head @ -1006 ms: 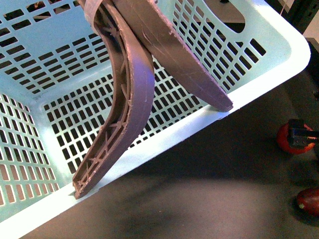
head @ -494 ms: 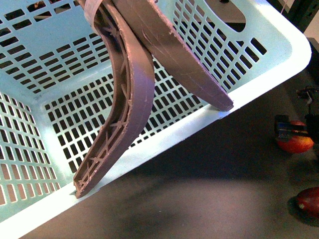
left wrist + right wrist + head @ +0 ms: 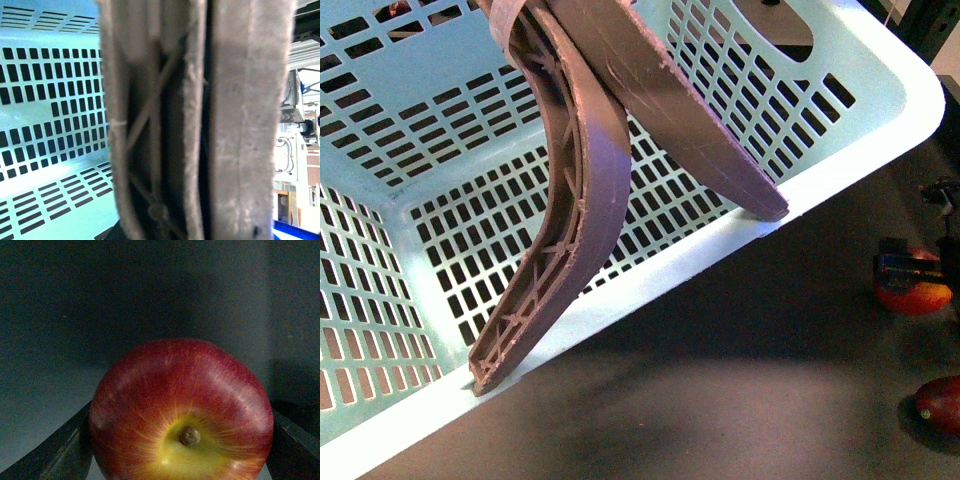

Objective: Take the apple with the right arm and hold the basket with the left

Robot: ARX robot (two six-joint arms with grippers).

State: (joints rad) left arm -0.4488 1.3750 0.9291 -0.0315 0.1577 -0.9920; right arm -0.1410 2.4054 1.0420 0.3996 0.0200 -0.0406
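The aqua basket (image 3: 440,120) hangs tilted and fills the left and top of the front view. Its two brown handles (image 3: 582,170) are drawn together above it. In the left wrist view the same handles (image 3: 200,120) fill the frame, pressed side by side in my left gripper's shut grasp; its fingers do not show. The slotted basket wall (image 3: 50,100) lies behind them. The red apple (image 3: 917,293) is at the right edge, over the dark table. My right gripper (image 3: 181,412) is shut on the apple (image 3: 175,385), with one dark finger (image 3: 50,452) on each side and the stem facing the camera.
A darker maroon fruit (image 3: 940,403) lies on the dark tabletop (image 3: 740,380) at the lower right, near the apple. The basket's near rim (image 3: 650,275) crosses the view diagonally. Black equipment stands at the far right edge.
The apple has shifted slightly in the right gripper's hold. The basket and its handles have barely moved.
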